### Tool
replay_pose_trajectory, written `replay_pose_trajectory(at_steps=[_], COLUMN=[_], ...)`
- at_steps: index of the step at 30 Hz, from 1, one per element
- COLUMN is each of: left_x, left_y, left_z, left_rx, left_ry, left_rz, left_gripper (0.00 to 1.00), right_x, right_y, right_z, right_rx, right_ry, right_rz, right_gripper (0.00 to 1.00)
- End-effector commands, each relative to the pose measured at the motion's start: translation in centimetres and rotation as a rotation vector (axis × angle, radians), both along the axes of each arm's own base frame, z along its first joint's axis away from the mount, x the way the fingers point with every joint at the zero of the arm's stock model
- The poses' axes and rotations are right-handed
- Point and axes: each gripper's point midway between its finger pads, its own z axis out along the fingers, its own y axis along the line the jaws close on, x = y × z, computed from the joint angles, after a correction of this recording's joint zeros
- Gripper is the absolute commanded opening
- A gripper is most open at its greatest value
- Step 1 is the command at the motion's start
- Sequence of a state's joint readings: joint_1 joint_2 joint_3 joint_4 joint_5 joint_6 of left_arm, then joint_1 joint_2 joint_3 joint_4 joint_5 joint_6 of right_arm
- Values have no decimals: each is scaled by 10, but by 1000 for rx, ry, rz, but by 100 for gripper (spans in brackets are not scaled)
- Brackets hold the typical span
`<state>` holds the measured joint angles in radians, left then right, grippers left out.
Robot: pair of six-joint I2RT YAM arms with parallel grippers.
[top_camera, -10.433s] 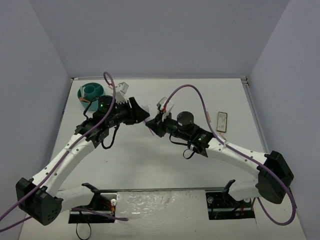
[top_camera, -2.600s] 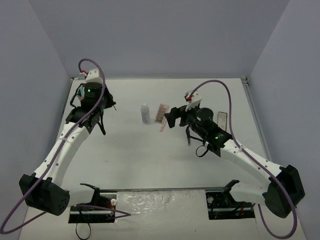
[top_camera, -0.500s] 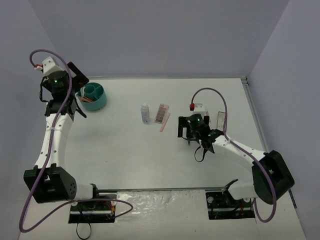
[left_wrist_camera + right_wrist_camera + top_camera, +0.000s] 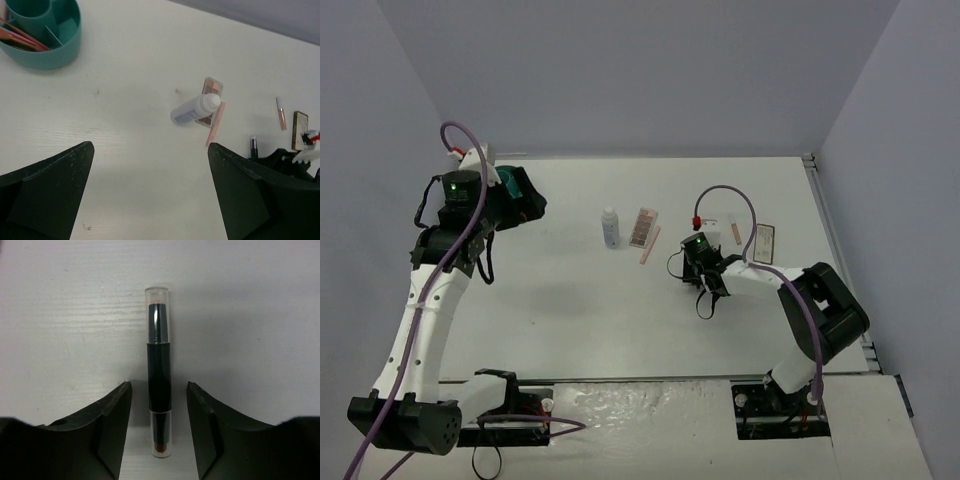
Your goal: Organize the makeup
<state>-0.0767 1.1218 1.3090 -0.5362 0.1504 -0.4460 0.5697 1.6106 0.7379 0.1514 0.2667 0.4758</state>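
Note:
A black stick (image 4: 159,370) with clear caps lies flat on the table between the fingers of my right gripper (image 4: 159,386). The jaws are open on either side of it and not touching it. In the top view that gripper (image 4: 707,290) is low over the stick (image 4: 705,306). The white bottle (image 4: 610,227), the pinkish-brown palette (image 4: 642,227) and a pink stick (image 4: 650,245) are at the table's middle. A thin pink stick (image 4: 735,232) and the dark-framed compact (image 4: 765,243) lie to the right. My left gripper (image 4: 150,190) is open and empty, held high.
The round teal divided tub (image 4: 40,35) holds several pink sticks at the far left. It is partly under my left gripper in the top view (image 4: 506,178). The right arm (image 4: 295,165) shows at the right edge of the left wrist view. Grey walls enclose the table.

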Motion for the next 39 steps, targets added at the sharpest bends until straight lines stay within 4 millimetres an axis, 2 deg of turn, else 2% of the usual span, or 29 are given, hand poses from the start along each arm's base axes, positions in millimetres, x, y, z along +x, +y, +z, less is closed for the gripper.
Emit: replay_pose_trajectory(at_steps=[1, 2, 3, 4, 5, 8, 11, 13, 16, 19, 22, 27, 33, 35, 39], left_x=[-21, -21, -24, -26, -28, -30, -33, -37, -39, -40, -43, -43, -40, -38, -37], left_y=[-36, -38, -47, -56, -64, -87, -118, -140, -166, -188, -212, -227, -241, -244, -249], left_z=[-4, -4, -6, -7, -6, 2, 9, 11, 15, 21, 30, 29, 19, 16, 17], left_rx=[-42, -44, -65, -84, -103, -158, -201, -222, -258, -288, -308, -285, -289, -290, -306], left_ry=[21, 22, 27, 28, 26, -2, -27, -29, -40, -70, -95, -97, -77, -70, -73], left_rz=[-165, -169, -199, -225, -248, -306, -378, -436, -492, -528, -579, -588, -599, -597, -603], left_gripper=[97, 97, 97, 97, 97, 97, 97, 97, 97, 97, 97, 97, 85, 73, 41], right_x=[10, 10, 11, 13, 13, 17, 16, 7, -8, -25, -36, -45, -51, -51, -50], right_y=[0, 0, -2, -1, 1, 19, 50, 67, 93, 119, 136, 149, 156, 157, 158], right_z=[-1, -1, 1, 5, 8, 37, 87, 127, 175, 215, 244, 271, 278, 278, 276], right_rx=[7, 6, 1, 5, 15, 89, 224, 307, 386, 457, 546, 634, 674, 679, 681], right_ry=[-20, -21, -33, -45, -56, -133, -282, -404, -555, -676, -741, -803, -816, -817, -817], right_rz=[-46, -46, -48, -44, -33, 66, 198, 285, 411, 544, 632, 696, 734, 737, 730], right_gripper=[29, 21, 9, 2, 1, 0, 0, 0, 0, 0, 0, 0, 0, 0, 2])
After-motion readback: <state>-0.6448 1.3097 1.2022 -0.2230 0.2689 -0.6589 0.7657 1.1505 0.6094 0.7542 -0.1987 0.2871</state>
